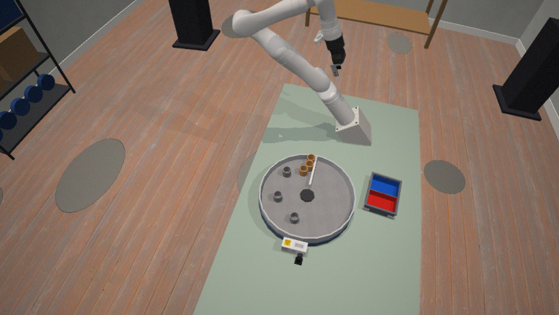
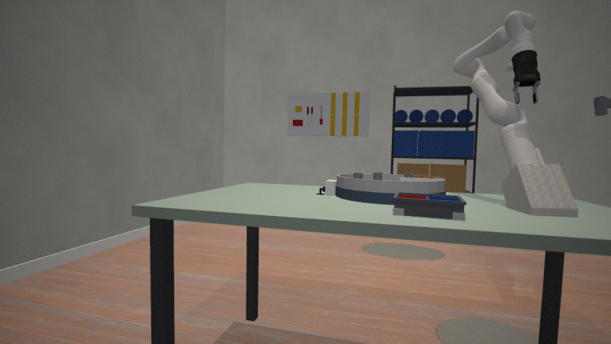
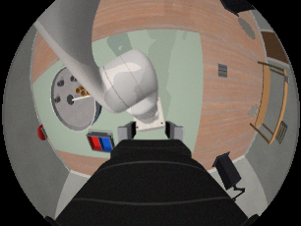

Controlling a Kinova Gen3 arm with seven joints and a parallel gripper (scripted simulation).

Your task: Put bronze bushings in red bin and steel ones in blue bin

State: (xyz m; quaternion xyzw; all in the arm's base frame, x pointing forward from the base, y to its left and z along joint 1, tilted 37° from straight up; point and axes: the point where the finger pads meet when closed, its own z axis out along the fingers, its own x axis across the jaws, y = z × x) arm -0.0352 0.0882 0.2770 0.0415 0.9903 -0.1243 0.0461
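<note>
The round grey turntable (image 1: pixel 328 211) (image 3: pixel 74 120) has a raised rim. Three bronze bushings stand close together against the white bar (image 1: pixel 312 172): one (image 1: pixel 311 157) near the rim, one (image 1: pixel 309 164) beside it, one (image 1: pixel 303 170) further in. Three steel bushings stand apart, one (image 1: pixel 286 171) at the back left, one (image 1: pixel 277 196) at the left, one (image 1: pixel 294 217) at the front. The blue bin (image 1: pixel 384 187) (image 3: pixel 105 142) and the red bin (image 1: pixel 380 201) (image 3: pixel 95 142) share a dark tray right of the turntable; both look empty. My gripper (image 2: pixel 525 94) (image 3: pixel 150 127) is open and empty, high above the arm's base.
A white box (image 1: pixel 294 245) with a black fitting stands at the turntable's front rim. The arm's pale base block (image 1: pixel 358 133) (image 2: pixel 545 190) stands behind the turntable and tray. The bar reaches from the rim towards the dark hub (image 1: pixel 307 195).
</note>
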